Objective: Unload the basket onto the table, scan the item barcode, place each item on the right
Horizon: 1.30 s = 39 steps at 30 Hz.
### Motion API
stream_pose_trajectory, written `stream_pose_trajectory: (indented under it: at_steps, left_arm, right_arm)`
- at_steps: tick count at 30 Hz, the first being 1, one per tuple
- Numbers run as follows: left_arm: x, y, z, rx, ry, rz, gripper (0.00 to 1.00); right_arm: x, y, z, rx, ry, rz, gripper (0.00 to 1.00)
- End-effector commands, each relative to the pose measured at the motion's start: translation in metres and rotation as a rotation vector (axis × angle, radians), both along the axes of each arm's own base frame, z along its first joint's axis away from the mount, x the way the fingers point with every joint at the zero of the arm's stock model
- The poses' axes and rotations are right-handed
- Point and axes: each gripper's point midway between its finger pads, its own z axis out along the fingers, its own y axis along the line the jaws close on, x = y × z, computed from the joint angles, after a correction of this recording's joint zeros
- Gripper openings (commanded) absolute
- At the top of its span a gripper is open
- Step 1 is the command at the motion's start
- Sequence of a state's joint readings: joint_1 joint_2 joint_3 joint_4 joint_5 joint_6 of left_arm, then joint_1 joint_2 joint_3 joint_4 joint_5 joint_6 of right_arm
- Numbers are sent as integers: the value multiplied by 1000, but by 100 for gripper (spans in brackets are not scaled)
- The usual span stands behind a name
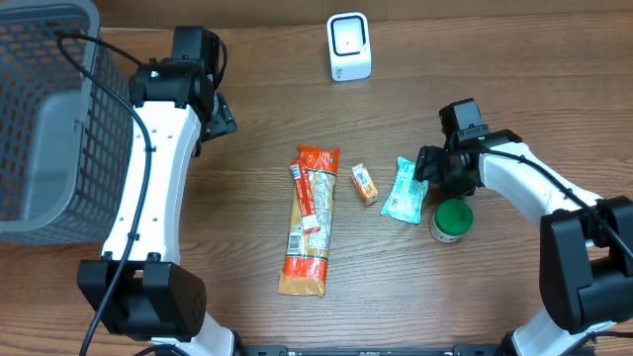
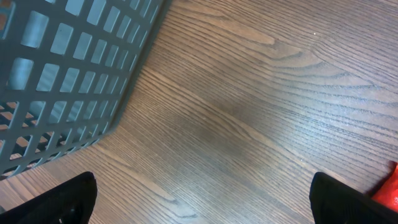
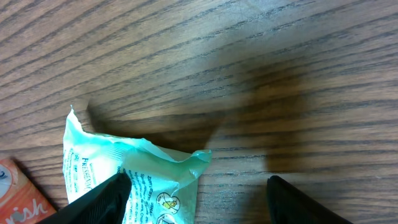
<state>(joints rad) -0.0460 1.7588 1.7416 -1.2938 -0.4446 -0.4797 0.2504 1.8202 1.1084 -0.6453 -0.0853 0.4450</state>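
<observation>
Right fingers apart, one over packet, the other beside it

Looks like a mock shop checkout rigged in a robot lab, not a real store. Wood-grain table w/ two robot arms mounted at its near edge. Grey plastic shopping basket sits just left of the L gripper. White barcode scanner stands fwd and left of the R gripper. Packaged groceries lie by that gripper: teal packet under it, green-lid jar just behind, small orange box and long orange snack pack to its left.
</observation>
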Motion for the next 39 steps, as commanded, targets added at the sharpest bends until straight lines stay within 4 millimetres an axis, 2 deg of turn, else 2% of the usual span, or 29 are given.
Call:
stream_pose_trajectory:
  at_steps: [1,14,22,32,39]
  left_arm:
    - [2,-3,6,-3,-21,-5,100]
    - [2,-3,6,-3,-21,-5,100]
    - [2,-3,6,-3,-21,-5,99]
    - [2,-3,6,-3,-21,-5,100]
    - [2,-3,6,-3,-21,-5,100]
  right_arm:
    - [2,0,8,-4,-32,-4,73]
    - [3,0,9,-2,-37,-4,74]
    - [7,19,22,96,-32,38,75]
    - [7,18,71,61,0,156,75]
    - [-11,-8,113,45,0,123,74]
